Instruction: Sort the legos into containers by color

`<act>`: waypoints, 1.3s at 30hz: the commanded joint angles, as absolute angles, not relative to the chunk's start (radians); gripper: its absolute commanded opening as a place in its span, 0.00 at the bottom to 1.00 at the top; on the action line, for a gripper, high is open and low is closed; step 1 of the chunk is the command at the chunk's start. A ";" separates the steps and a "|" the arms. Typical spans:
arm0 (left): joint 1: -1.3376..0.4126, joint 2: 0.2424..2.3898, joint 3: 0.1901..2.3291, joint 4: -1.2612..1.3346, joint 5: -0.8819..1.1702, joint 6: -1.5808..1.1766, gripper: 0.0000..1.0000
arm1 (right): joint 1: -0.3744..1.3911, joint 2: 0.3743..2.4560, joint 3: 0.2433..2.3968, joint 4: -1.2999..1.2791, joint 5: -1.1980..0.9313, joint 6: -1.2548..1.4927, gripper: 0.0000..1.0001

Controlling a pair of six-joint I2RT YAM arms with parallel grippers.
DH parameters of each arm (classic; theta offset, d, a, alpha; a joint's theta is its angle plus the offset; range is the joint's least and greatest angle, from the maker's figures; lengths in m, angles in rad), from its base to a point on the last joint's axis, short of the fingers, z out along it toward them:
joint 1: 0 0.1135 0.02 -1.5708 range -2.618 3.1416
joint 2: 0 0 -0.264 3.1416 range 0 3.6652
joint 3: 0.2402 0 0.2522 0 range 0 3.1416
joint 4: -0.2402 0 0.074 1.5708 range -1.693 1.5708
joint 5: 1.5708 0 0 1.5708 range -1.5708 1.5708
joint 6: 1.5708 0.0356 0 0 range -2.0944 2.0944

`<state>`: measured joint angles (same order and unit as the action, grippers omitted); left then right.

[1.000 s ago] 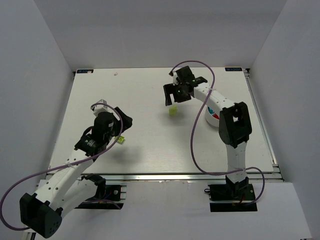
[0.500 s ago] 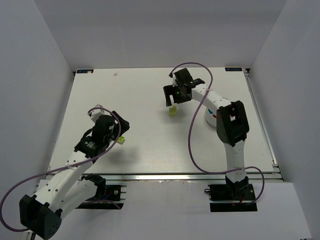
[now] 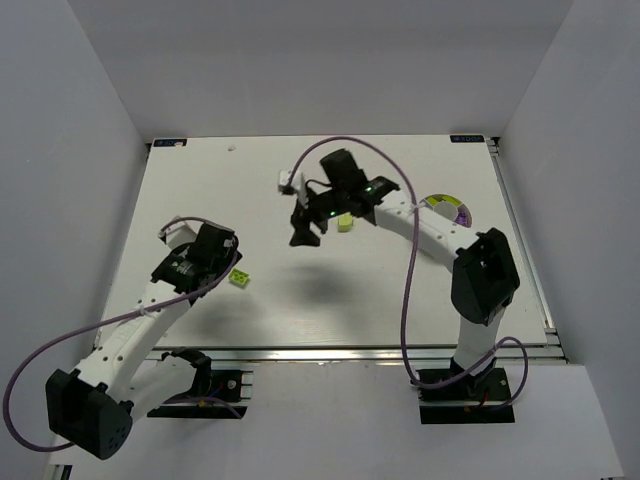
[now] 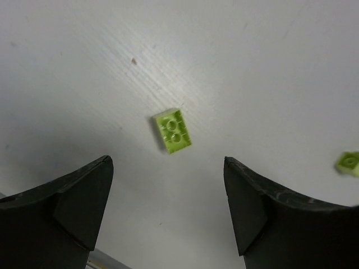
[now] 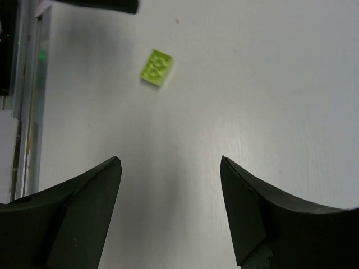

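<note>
The left claw (image 4: 167,168) hangs wide open and empty. Just ahead of its gap a lime brick (image 4: 174,131) lies flat on the table (image 4: 269,67), turned askew to the fingers. A second brick (image 4: 349,162), also lime, sits well off to that claw's right.

The right claw (image 5: 169,165) is spread wide too, with nothing in it. A lime piece lies well ahead of its gap and to the left, probably the same brick. The bowl (image 3: 445,200) is far from both claws, back by the right arm's elbow, with a purple wedge showing.

The step in hand looks like the approach to a pick, with nothing gripped yet. The right claw seems to be the one going in. It would need to ease forward, twist to square up with the brick, drop and close. Only one arm should go in, or the two may clash.

No brand or writing is legible, and the small tags at the far table corners are too tiny to read.
</note>
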<state>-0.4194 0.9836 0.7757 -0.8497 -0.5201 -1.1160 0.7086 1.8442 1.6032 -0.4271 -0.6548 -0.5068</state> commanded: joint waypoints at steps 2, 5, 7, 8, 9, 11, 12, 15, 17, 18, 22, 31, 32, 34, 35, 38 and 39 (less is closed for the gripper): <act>-0.414 0.920 0.930 -0.977 -0.748 -1.094 0.89 | 0.848 1.916 1.572 -0.256 -0.478 -0.371 0.78; -0.414 0.897 1.041 -1.071 -0.799 -1.088 0.90 | 0.937 1.986 1.620 -0.210 -0.308 -0.274 0.81; -0.414 0.855 1.071 -1.092 -0.831 -1.095 0.89 | 0.998 2.035 1.638 -0.187 -0.227 -0.193 0.88; -0.414 0.838 1.077 -1.092 -0.842 -1.109 0.90 | 1.014 2.049 1.660 -0.170 -0.192 -0.174 0.89; -0.414 0.821 1.081 -1.107 -0.854 -1.112 0.90 | 1.040 2.068 1.675 -0.170 -0.140 -0.138 0.89; -0.414 0.776 1.092 -1.121 -0.861 -1.126 0.89 | 1.055 2.112 1.718 -0.181 -0.132 -0.118 0.89; -0.416 0.766 1.094 -1.137 -0.864 -1.130 0.89 | 1.071 2.124 1.729 -0.183 -0.130 -0.098 0.89; -0.414 0.736 1.100 -1.170 -0.861 -1.143 0.89 | 1.100 2.174 1.773 -0.186 -0.063 -0.080 0.89; -0.414 0.721 1.098 -1.184 -0.854 -1.146 0.89 | 1.109 2.212 1.805 -0.195 -0.029 -0.065 0.89; -0.414 0.718 1.100 -1.196 -0.853 -1.146 0.89 | 1.114 2.223 1.827 -0.196 -0.026 -0.058 0.90; -0.414 0.692 1.103 -1.210 -0.841 -1.152 0.89 | 1.124 2.264 1.839 -0.161 -0.005 -0.060 0.89; -0.414 0.657 1.101 -1.246 -0.833 -1.166 0.89 | 1.144 2.344 1.896 -0.143 0.051 -0.103 0.86; -0.414 0.654 1.100 -1.247 -0.833 -1.166 0.89 | 1.147 2.347 1.898 -0.138 0.057 -0.107 0.85; -0.414 0.644 1.103 -1.252 -0.834 -1.167 0.89 | 1.150 2.361 1.898 -0.129 0.072 -0.118 0.80; -0.414 0.641 1.103 -1.255 -0.834 -1.169 0.89 | 1.152 2.364 1.899 -0.127 0.077 -0.120 0.77; -0.414 0.638 1.108 -1.266 -0.834 -1.170 0.89 | 1.154 2.362 1.890 -0.123 0.060 -0.124 0.68; -0.414 0.638 1.109 -1.272 -0.834 -1.172 0.89 | 1.154 2.361 1.876 -0.121 0.054 -0.129 0.63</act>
